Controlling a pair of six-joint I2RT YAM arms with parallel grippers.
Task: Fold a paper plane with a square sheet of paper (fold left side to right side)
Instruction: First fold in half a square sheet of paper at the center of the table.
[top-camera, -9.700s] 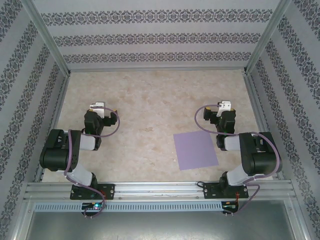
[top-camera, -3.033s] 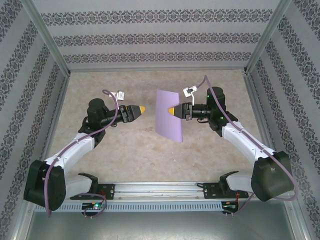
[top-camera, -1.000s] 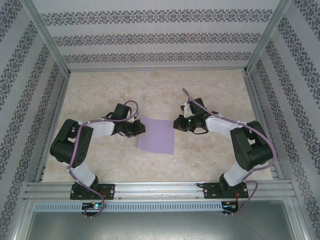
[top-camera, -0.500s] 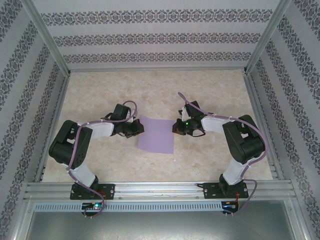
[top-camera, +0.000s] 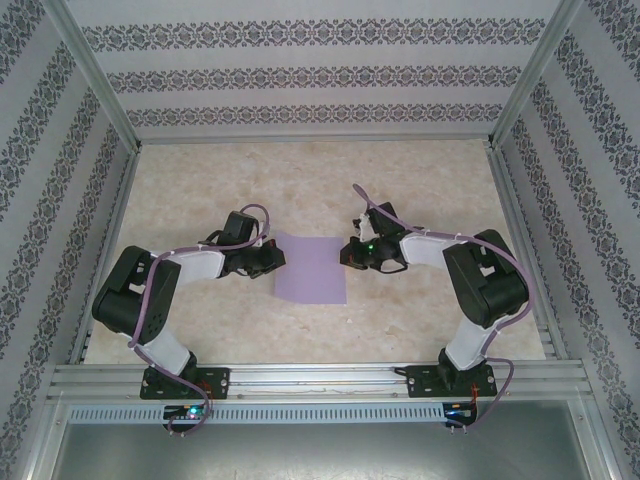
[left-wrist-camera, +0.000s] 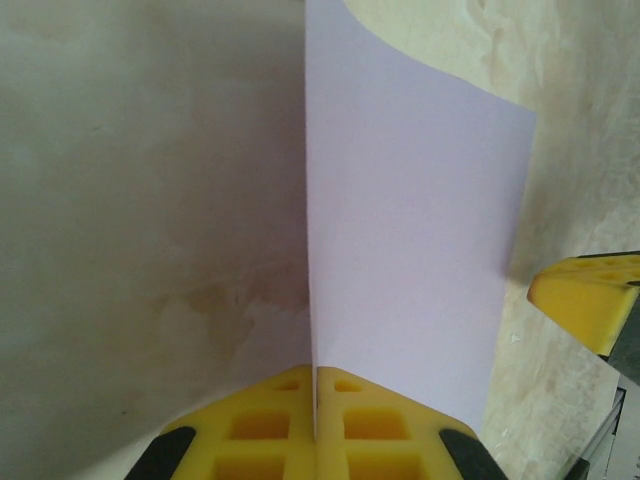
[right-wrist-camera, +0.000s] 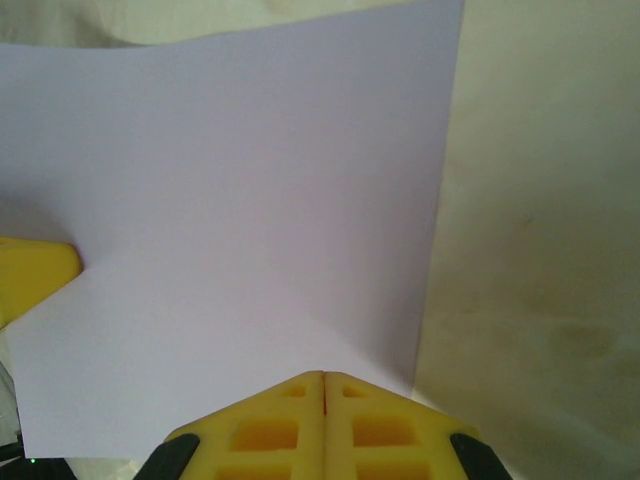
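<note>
One lilac sheet (top-camera: 311, 270), two pincers (top-camera: 280, 260) (top-camera: 345, 254).

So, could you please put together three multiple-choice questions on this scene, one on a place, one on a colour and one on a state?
1. Where is the sheet of paper?
A. Between the left gripper and the right gripper.
B. Beside the left arm's base.
C. Against the back wall.

2. What colour is it?
A. Green.
B. White.
C. Lilac.

3. How is the left gripper set?
A. Wide open above the sheet.
B. Shut on the sheet's edge.
C. Shut, well away from the sheet.

Answers:
1 A, the top view shows a gripper at each side of it.
2 C, it is pale purple in every view.
3 B, the left wrist view shows the yellow fingers pressed together on the paper's edge.
</note>
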